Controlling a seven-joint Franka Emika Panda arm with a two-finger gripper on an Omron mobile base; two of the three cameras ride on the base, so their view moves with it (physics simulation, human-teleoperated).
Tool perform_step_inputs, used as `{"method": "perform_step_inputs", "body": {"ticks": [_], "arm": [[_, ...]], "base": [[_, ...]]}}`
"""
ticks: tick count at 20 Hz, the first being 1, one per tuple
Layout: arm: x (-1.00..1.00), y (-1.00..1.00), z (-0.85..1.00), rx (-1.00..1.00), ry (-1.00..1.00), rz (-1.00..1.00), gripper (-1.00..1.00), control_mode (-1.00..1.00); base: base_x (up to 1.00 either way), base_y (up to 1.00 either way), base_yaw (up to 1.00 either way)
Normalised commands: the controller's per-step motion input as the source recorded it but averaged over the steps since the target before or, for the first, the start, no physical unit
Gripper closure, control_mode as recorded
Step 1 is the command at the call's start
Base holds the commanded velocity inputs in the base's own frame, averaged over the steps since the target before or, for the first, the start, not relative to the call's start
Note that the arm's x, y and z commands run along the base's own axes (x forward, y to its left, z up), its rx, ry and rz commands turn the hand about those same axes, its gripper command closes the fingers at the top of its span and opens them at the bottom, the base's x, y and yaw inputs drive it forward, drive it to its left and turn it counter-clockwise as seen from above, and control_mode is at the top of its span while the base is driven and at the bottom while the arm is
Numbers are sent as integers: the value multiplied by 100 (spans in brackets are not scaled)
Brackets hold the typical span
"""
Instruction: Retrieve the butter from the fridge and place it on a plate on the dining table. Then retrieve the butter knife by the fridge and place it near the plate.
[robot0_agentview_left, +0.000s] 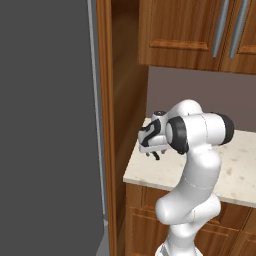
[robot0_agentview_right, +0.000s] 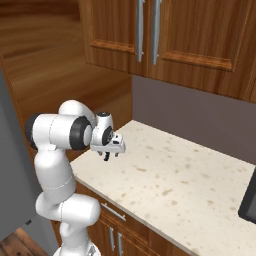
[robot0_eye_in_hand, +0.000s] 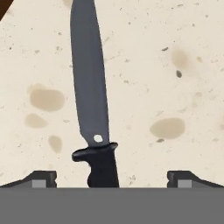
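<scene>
Speckled beige wall counter (robot0_agentview_right: 190, 180), wooden upper cabinets (robot0_agentview_right: 200, 35) with grey bar handles (robot0_agentview_right: 140, 30), dark backsplash (robot0_agentview_right: 200, 117)

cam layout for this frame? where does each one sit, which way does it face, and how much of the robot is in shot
Left base view: behind the arm to its left, looking forward and down at the fridge side and counter; arm rises lower right, end effector over the counter's corner.
Right base view: behind-right, looking at the counter under wall cabinets; arm lower left, end effector.
Hand view: on the hand, looking straight down at the butter knife lying on the counter; open end effector.
Shared: both base views show the same counter and arm.
</scene>
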Motion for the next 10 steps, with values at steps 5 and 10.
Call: {"method": "perform_step_inputs", "body": {"ticks": [5, 10], "arm": [[1, 0, -28, 0, 0, 0, -100, -100], [0, 0, -31, 0, 0, 0, 100, -100]], "base": [[0, 0, 0], [0, 0, 0]]}}
